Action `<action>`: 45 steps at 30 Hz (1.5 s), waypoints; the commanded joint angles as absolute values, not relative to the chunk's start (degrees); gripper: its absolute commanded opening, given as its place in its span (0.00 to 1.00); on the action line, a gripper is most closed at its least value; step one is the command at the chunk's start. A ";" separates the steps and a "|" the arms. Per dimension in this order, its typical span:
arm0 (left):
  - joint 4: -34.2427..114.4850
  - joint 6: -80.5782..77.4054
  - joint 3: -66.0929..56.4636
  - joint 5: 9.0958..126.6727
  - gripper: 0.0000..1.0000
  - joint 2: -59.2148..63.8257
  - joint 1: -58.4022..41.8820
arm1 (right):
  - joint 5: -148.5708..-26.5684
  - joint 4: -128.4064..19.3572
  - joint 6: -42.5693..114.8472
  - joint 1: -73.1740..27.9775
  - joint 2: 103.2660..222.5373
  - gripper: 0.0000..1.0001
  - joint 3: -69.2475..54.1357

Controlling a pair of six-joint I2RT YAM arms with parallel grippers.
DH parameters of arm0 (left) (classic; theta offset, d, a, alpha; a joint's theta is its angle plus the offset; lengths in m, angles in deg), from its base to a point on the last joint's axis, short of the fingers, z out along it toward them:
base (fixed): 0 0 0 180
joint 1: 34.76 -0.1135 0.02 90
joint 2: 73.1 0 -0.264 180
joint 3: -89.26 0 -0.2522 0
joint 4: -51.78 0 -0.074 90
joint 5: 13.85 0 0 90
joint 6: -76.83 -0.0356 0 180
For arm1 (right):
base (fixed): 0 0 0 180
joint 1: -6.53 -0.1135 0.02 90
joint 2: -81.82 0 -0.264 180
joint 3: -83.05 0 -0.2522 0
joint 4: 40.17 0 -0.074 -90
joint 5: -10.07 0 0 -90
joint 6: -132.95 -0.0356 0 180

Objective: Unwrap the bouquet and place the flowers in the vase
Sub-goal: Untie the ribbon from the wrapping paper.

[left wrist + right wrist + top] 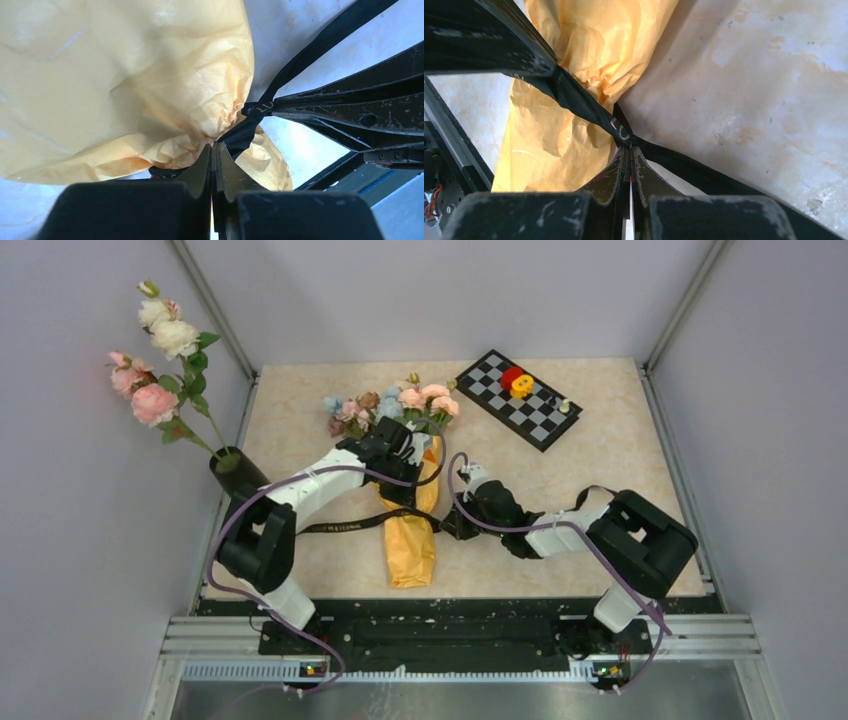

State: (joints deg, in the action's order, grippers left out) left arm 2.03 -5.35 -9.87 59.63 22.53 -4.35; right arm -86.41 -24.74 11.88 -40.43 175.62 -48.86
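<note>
Left gripper (214,150): jaws fully closed, tips pinching the black ribbon (300,55) at the waist of the orange paper (125,75). Right gripper (628,150): closed on the same ribbon, at 3 o'clock of the wrap. Bouquet (412,540) lies flat mid-table, wrapped, flowers (400,405) at 12 o'clock. Vase (238,478) at 9 o'clock, holding tall roses (155,400)

Bouquet (412,535) lying flat and wrapped, black vase (238,476) well apart to its left
Crinkled orange-yellow paper points toward the near edge, pastel pink, peach and pale-blue flowers (392,405) fan out at the far end, and a black ribbon (345,526) cinches the wrap mid-length
</note>
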 commanded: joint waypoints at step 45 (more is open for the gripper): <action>14.72 16.45 -29.87 58.53 0.00 0.83 -22.88 | -83.49 -25.45 12.92 -39.99 168.52 0.18 -51.13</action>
State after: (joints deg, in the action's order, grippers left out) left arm 10.88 14.73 -29.67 60.14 3.21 -22.73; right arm -84.29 -25.05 11.47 -40.43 172.36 -50.96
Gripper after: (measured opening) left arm 0.007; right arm 0.119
